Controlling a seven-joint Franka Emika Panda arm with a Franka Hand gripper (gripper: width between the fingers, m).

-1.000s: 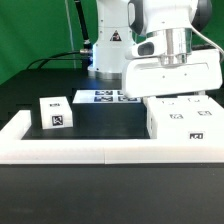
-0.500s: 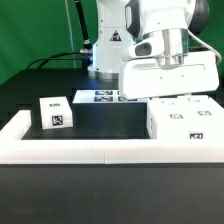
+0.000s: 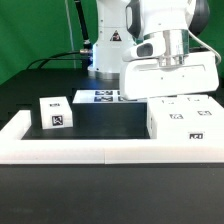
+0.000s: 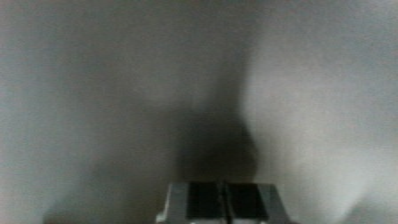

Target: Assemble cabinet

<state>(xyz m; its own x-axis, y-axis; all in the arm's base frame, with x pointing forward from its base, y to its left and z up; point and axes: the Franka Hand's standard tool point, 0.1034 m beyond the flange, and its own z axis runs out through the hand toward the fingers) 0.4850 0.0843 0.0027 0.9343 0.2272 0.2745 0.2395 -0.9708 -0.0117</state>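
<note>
My large white gripper hand is at the exterior view's right, directly above and behind a lower white cabinet block (image 3: 185, 122) that carries tag markers on its top and front. My gripper's fingertips are hidden behind the block. In the wrist view the fingers (image 4: 196, 203) are closed together with only a thin line between them, and a blurred white surface (image 4: 125, 90) fills the picture. A small white cube part (image 3: 55, 113) with a tag lies apart at the left.
A long low white border wall (image 3: 100, 150) runs along the front and up the left side. The marker board (image 3: 100, 97) lies flat at the back, near the robot base (image 3: 110, 50). Black table surface (image 3: 105, 118) lies between the cube and the block.
</note>
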